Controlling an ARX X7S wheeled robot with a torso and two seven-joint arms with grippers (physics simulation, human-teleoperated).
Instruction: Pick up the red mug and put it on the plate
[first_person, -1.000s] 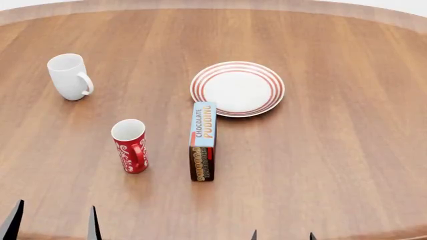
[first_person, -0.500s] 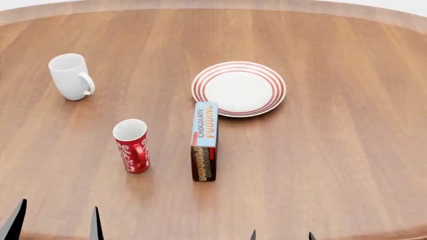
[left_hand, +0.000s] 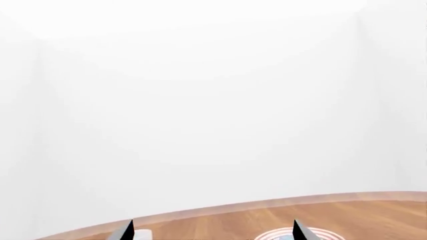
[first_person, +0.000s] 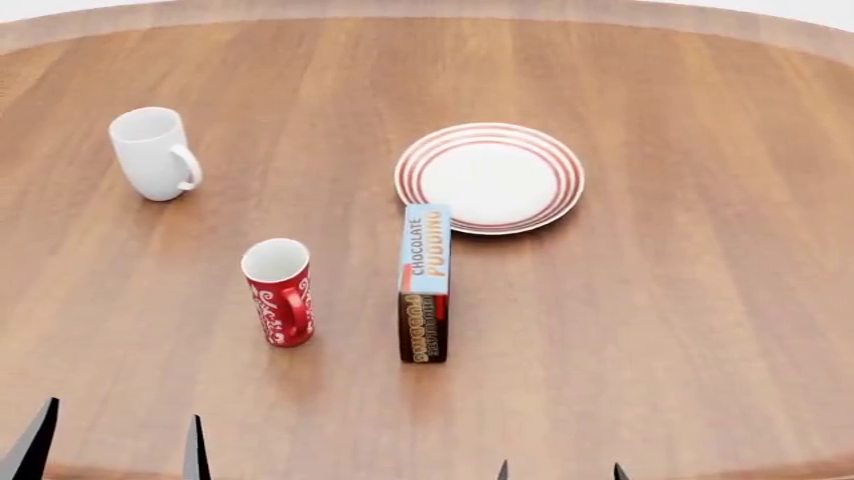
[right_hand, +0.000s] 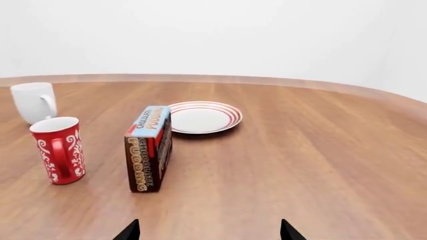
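Round wooden table (first_person: 694, 330), plain white walls, even light

Red, white-swirled mug (first_person: 279, 291); white, red-ringed plate (first_person: 490, 177).

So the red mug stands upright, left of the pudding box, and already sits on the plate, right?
Not on the plate. The head view shows the red mug upright on the table, left of the pudding box, apart from the empty plate.
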